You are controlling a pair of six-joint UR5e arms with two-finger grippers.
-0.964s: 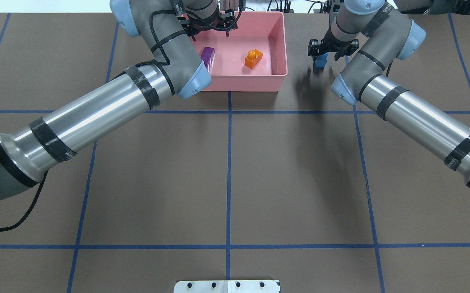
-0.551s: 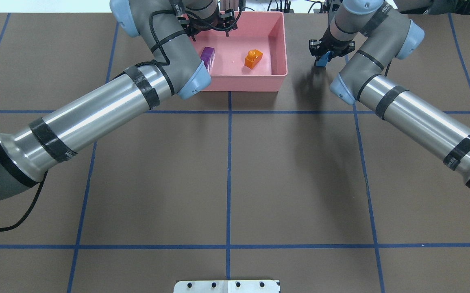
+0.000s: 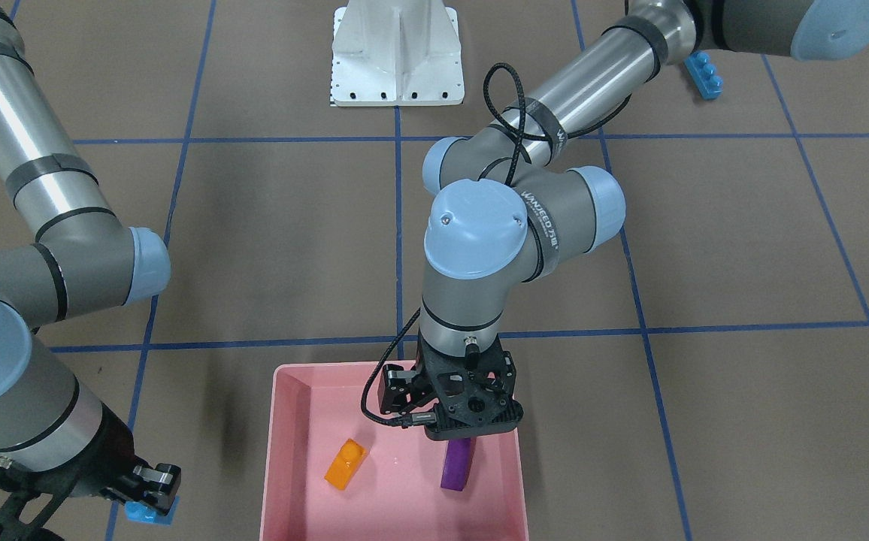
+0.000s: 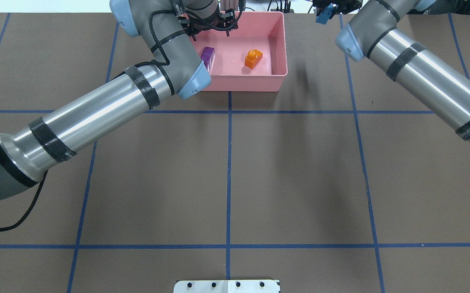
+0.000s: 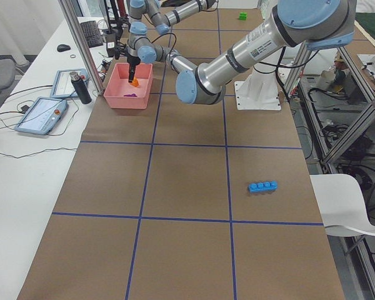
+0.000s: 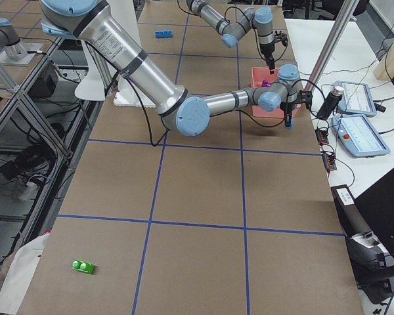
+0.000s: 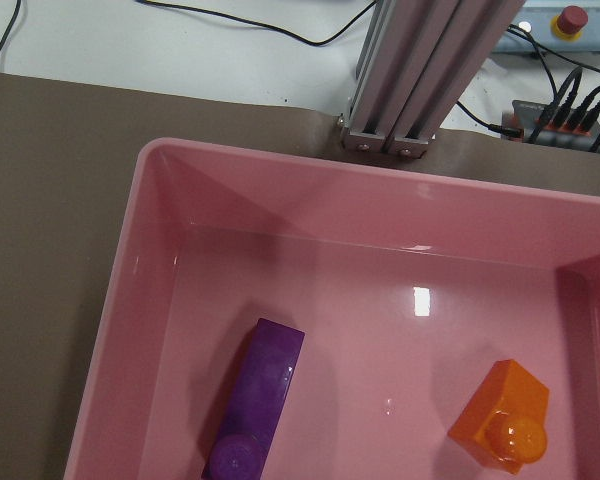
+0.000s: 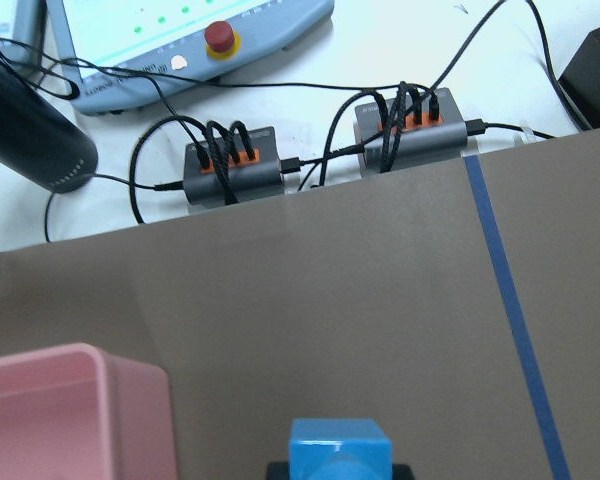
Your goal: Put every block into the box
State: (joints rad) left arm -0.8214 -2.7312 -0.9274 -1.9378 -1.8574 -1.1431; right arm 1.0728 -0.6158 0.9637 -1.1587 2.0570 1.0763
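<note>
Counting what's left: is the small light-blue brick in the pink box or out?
Out. The right gripper holds the light-blue brick beside the pink box, outside its wall; only the purple brick and orange brick lie inside.

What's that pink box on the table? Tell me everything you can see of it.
The box is a shallow pink rectangular tray, glossy plastic by its look, with rounded corners and no lid. It sits flat at the table's far edge. A purple brick and an orange brick lie inside, apart.
</note>
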